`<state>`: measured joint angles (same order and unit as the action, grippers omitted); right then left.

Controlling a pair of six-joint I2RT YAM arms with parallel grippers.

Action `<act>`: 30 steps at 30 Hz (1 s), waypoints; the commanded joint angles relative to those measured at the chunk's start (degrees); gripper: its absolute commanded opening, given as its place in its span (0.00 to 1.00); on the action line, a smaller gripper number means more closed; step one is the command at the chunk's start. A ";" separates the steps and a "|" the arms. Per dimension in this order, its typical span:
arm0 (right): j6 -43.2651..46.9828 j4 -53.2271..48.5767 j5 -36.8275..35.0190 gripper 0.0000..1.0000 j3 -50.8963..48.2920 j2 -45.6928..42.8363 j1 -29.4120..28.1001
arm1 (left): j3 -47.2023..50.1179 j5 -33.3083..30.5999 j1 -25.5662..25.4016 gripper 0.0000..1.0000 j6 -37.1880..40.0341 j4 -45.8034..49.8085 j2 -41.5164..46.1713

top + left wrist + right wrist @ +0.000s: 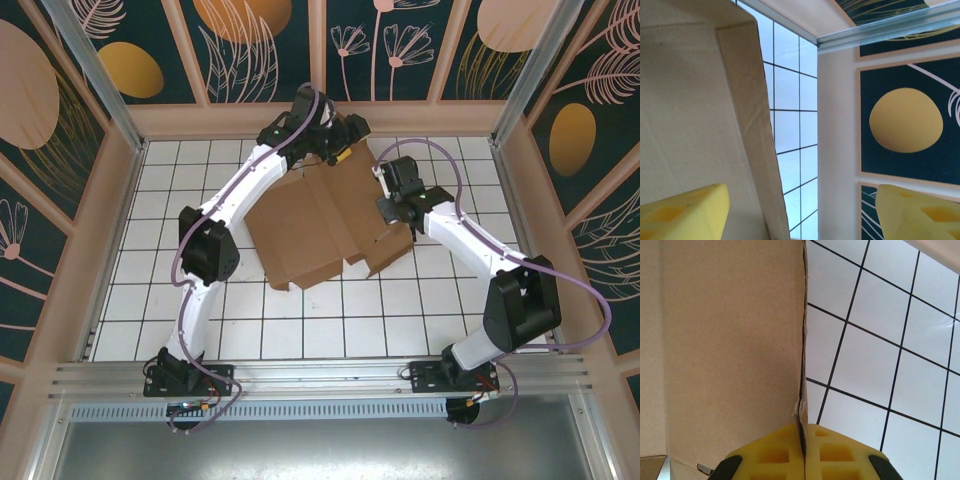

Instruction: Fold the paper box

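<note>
Here's the paper box (315, 225), a brown die-cut sheet lying opened out on the white squared desk (300, 320). It sits toward the far side, roughly midway between the two arms. Creases run across it, and a flap on its right side overlaps the main panel; how far that flap is lifted I cannot tell.

Over to the right hand (392, 208), which sits right at the sheet's right edge. From its own wrist camera the yellow pads (775, 455) are pressed together with the cardboard's thin edge pinched between them, a clear grip on the paper box. The brown panel rises to the left of that edge and the desk's black grid lines lie to the right.

Now the left hand (340, 152), up at the sheet's far edge close to the back wall. Its yellow fingers (685, 212) stand wide apart with nothing clamped between them. One finger is in front of the cardboard. The other is off to the side, before a dark wall panel (905, 120) with a yellow oval. A folded strip of the box runs up between the two fingers, with desk tiles just beside it.
</note>
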<state>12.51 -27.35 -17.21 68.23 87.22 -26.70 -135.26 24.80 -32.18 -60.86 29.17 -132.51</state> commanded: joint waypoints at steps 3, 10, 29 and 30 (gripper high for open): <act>-1.39 -0.04 -3.42 0.00 2.51 0.84 -2.36 | -6.52 0.73 0.20 0.76 -2.70 3.26 -5.74; -2.02 -0.42 -4.98 0.00 3.13 1.28 -4.04 | -6.33 -0.01 0.25 0.69 -2.51 3.35 -7.52; 0.22 -1.09 -11.52 0.00 6.33 4.05 -9.28 | -5.89 1.44 2.65 0.06 -2.17 2.32 -9.35; 0.23 -1.20 -11.97 0.00 6.75 4.47 -9.58 | -5.78 1.73 2.81 0.02 -2.17 2.16 -9.40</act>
<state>12.60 -27.92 -27.24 72.27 90.80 -34.94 -139.63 25.76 -30.35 -62.59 31.35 -140.55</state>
